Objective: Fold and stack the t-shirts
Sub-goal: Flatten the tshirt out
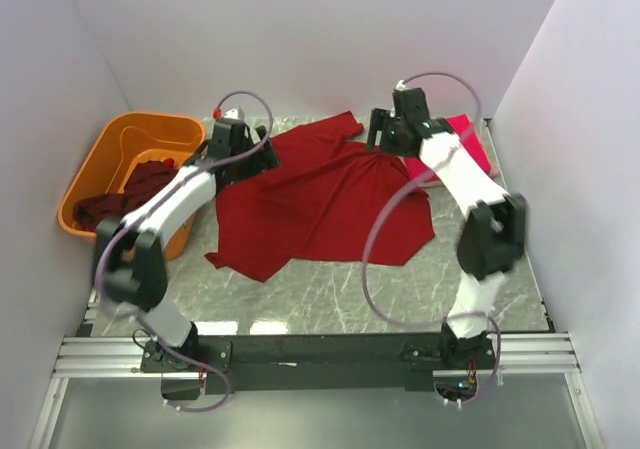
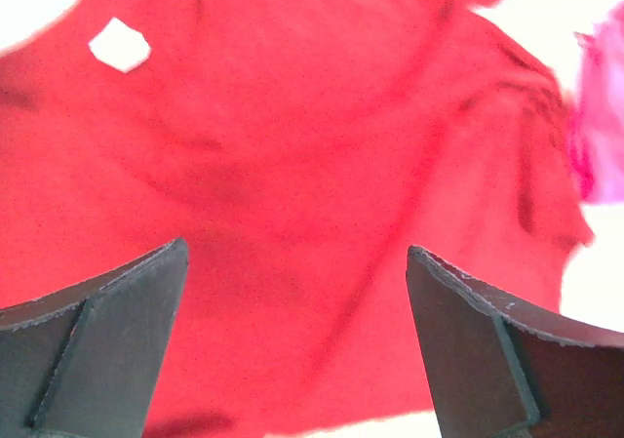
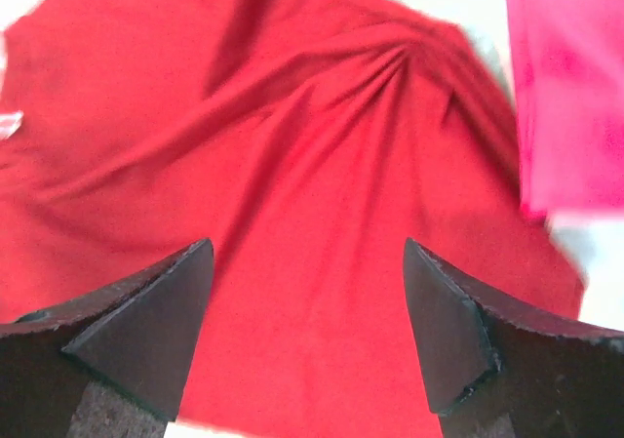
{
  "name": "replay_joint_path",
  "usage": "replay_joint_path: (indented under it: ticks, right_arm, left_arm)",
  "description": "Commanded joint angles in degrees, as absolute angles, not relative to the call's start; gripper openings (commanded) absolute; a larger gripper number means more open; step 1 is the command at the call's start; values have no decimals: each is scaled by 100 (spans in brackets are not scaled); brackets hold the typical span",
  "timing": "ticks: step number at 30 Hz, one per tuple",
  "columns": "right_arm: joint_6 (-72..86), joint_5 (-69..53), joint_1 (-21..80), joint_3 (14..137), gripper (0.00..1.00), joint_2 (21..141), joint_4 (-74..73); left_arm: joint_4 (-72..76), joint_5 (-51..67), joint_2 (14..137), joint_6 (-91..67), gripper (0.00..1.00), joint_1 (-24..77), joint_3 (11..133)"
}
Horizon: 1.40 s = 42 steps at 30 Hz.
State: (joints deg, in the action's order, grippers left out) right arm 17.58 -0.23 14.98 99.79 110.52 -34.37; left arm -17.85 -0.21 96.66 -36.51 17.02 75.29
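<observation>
A dark red t-shirt [image 1: 320, 199] lies spread and wrinkled on the table's middle. It fills the left wrist view [image 2: 292, 165] and the right wrist view [image 3: 312, 194]. A folded crimson-pink t-shirt [image 1: 470, 144] lies at the back right, partly under the right arm, and shows in the right wrist view [image 3: 570, 87]. More dark maroon shirts [image 1: 125, 194] sit in the orange tub. My left gripper [image 1: 250, 159] is open and empty above the shirt's left back edge. My right gripper [image 1: 385, 134] is open and empty above the shirt's back right part.
The orange plastic tub [image 1: 105, 144] stands at the left beside the left arm. White walls close in the back and both sides. The grey marble tabletop [image 1: 400, 294] shows in front of the shirt.
</observation>
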Motion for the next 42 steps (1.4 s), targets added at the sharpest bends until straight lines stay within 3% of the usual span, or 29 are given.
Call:
replay_joint_path:
  ticks: [1, 4, 10, 18, 24, 31, 34, 40, 42]
  right_arm:
    - [2450, 202, 1600, 8503, 85, 9767, -2585]
    - [2977, 430, 1600, 6757, 85, 8888, -2322]
    - [3365, 413, 1591, 5075, 84, 7867, -2320]
    - [3568, 456, 1591, 4044, 84, 7120, -2496]
    - [3718, 510, 1538, 3683, 84, 6900, -2461]
    - [3885, 545, 1336, 3490, 82, 7101, -2391]
    - [3911, 413, 1318, 3463, 79, 7285, -2207]
    - [3937, 264, 1310, 3515, 66, 7733, -2022]
    - [3955, 307, 1318, 3516, 57, 7804, -1960]
  left_arm:
    - [-1872, -465, 8503, -4164, 99, 2020, 6594]
    - [-2213, -729, 7677, -4674, 99, 2127, 5654]
    - [-3268, -1072, 6367, -5562, 99, 2180, 4326]
    - [-4200, -1441, 5046, -6388, 99, 2180, 3481]
    - [-3939, -1468, 5387, -6627, 95, 2180, 3340]
    - [-3042, -1424, 6370, -6504, 74, 2188, 3270]
    - [-2822, -1424, 6818, -6486, 59, 2180, 3278]
    - [-2637, -1529, 7417, -6434, 41, 2171, 3410]
    - [-2515, -1521, 7488, -6407, 34, 2171, 3367]
